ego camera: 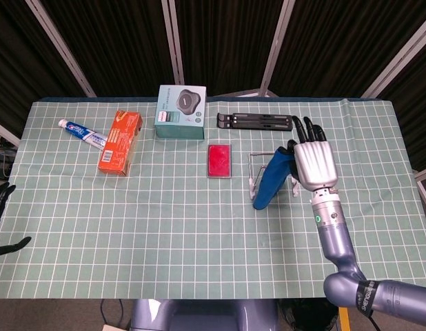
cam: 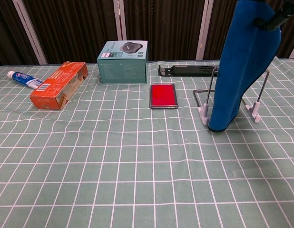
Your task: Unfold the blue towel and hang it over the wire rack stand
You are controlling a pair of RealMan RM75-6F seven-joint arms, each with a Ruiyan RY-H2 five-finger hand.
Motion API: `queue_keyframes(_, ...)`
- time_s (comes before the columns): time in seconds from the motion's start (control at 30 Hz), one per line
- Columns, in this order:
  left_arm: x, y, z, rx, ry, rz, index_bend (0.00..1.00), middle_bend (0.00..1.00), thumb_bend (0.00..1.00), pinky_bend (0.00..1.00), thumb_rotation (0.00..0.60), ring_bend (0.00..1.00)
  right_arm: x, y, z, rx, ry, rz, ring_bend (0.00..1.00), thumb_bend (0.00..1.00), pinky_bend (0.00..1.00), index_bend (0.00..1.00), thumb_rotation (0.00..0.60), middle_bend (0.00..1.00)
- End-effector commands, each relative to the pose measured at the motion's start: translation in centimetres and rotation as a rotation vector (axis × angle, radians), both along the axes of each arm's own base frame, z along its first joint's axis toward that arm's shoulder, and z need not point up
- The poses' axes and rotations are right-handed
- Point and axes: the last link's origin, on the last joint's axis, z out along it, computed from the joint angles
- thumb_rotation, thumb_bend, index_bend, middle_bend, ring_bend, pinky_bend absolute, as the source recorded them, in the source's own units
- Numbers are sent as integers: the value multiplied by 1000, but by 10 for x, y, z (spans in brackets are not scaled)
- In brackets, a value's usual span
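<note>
Your right hand (ego camera: 313, 164) grips the towel (ego camera: 271, 179), dangling over the rack (ego camera: 258, 169); lower it so both sides drape evenly; left hand (ego camera: 1, 210) idle, empty.

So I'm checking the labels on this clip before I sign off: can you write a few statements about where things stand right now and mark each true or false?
1. The right hand holds the blue towel up so it hangs down. True.
2. The towel is spread flat on the table. False: it hangs, its lower end by the wire rack.
3. The red case lies between the teal box and the rack. False: it lies in front of the box, left of the rack.
4. The toothpaste tube lies left of the orange box. True.
5. The left hand grips the towel. False: it sits at the table's far left edge, holding nothing.
</note>
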Motion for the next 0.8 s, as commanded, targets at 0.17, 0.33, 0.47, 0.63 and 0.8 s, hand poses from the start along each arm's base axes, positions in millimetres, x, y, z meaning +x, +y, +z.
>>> queue_keyframes(0.17, -3, 2, 1, 6, -3, 16, 0, 0, 0, 0, 600, 0, 14, -24, -5, -22, -4, -27, 0, 497, 161, 722, 600, 38)
queue_keyframes(0.33, -7, 4, 2, 11, -3, 36, 0, 0, 0, 0, 600, 0, 19, -41, -2, -51, 15, -61, 0, 498, 161, 722, 600, 38)
queue_keyframes(0.47, -9, 5, 3, 13, -3, 44, 0, 0, 0, 0, 600, 0, 17, -51, -2, -56, 33, -111, 0, 497, 161, 722, 600, 38)
queue_keyframes(0.63, -10, 5, 2, 9, -1, 47, 0, 0, 0, 0, 600, 0, 11, -57, -8, -47, 65, -146, 0, 499, 156, 722, 600, 38)
queue_keyframes(0.8, -11, 5, 2, 11, 1, 50, 0, 0, 0, 0, 600, 0, 6, -60, -16, -28, 79, -165, 0, 498, 155, 722, 600, 39)
